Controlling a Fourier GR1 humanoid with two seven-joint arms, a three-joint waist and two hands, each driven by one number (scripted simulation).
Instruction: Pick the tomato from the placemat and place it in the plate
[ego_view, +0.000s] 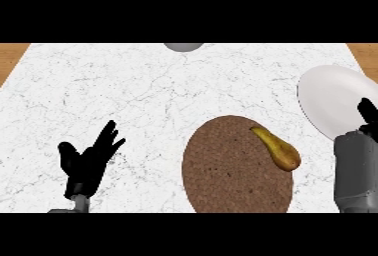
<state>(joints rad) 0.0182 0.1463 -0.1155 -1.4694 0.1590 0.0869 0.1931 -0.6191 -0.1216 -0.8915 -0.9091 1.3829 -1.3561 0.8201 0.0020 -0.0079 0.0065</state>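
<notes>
Marble counter (148, 90) carries, at lower left, the resting left hand (87, 162), open with fingers spread upward. Near the right edge of the brown woven placemat (221, 185) lies no tomato but what looks like a yellow-brown pear (279, 150), narrow end up-left. The pick is the step in hand: come down over the fat lower end and close across its width. The white plate (328, 95) sits just beyond. The right hand (367, 114) hangs over the plate's right side, mostly cut off; open or closed, I cannot tell.
</notes>
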